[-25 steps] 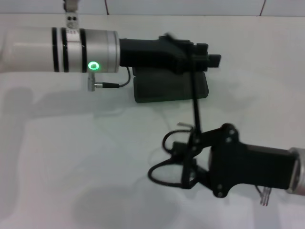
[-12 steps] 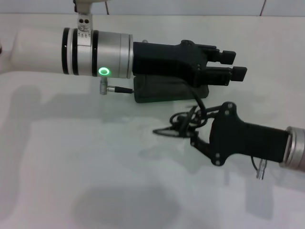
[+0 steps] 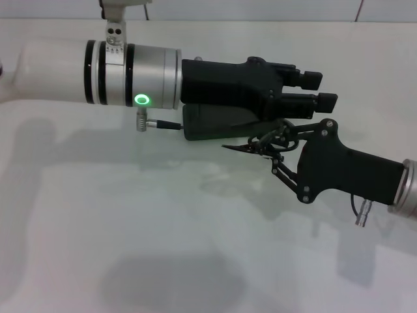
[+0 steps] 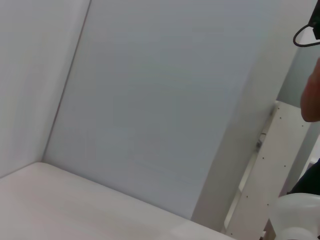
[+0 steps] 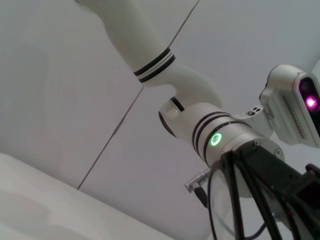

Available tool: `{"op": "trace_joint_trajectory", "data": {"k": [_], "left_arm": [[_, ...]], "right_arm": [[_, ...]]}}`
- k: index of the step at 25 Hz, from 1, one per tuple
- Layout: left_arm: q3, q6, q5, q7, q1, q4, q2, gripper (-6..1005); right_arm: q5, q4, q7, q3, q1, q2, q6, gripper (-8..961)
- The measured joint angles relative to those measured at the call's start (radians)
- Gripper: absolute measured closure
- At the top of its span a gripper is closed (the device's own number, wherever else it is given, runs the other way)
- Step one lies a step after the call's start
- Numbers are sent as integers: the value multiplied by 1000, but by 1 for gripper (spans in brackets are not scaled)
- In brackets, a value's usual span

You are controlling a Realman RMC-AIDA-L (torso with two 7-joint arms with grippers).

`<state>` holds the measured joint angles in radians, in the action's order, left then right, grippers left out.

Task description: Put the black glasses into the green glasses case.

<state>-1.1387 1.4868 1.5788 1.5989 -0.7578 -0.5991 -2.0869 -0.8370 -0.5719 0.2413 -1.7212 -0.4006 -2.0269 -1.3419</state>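
Note:
The black glasses (image 3: pixel 259 145) hang in my right gripper (image 3: pixel 276 147), which is shut on them well above the table. They are at the near right corner of the green glasses case (image 3: pixel 212 127). The case lies on the white table, and my left gripper (image 3: pixel 315 90) hides its far part. The left gripper hovers over the case with its fingers apart and nothing between them. In the right wrist view the thin black frame (image 5: pixel 235 200) shows close up in front of the left arm (image 5: pixel 220 137). I cannot tell whether the case lid is open.
The white table (image 3: pixel 130 215) carries nothing else in the head view. A white wall runs along its far edge. The left forearm (image 3: pixel 98 65) spans the far left of the table. The left wrist view shows mostly wall and a white frame (image 4: pixel 270 165).
The right gripper has carried the glasses away from me and to the right, from the middle of the table to the case's near edge. The left gripper shifted right, then held still.

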Motion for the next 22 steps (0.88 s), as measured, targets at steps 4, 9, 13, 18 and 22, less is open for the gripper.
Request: {"op": "trace_joint_trajectory", "data": {"k": [4,9,13,18,22], "left_arm": [[1,0,-7,3,0,-1,-2,439],[32,-13,-24,-23,12,-1,4,439],[70,-33,-20,-51,29,-1,10,439],[74,-77,-16,-65,48,1,21,439],[67,-65,14,-64,49,1,19,439]], "right_arm": [[1,0,0,5,0,0,14,824],[1,1,-4,11,7,4,11,823],[1,1,-2,12,11,9,2,823],[1,1,-2,22,17,9,-2,822],[1,4,-1,36,15,7,-1,822]]}}
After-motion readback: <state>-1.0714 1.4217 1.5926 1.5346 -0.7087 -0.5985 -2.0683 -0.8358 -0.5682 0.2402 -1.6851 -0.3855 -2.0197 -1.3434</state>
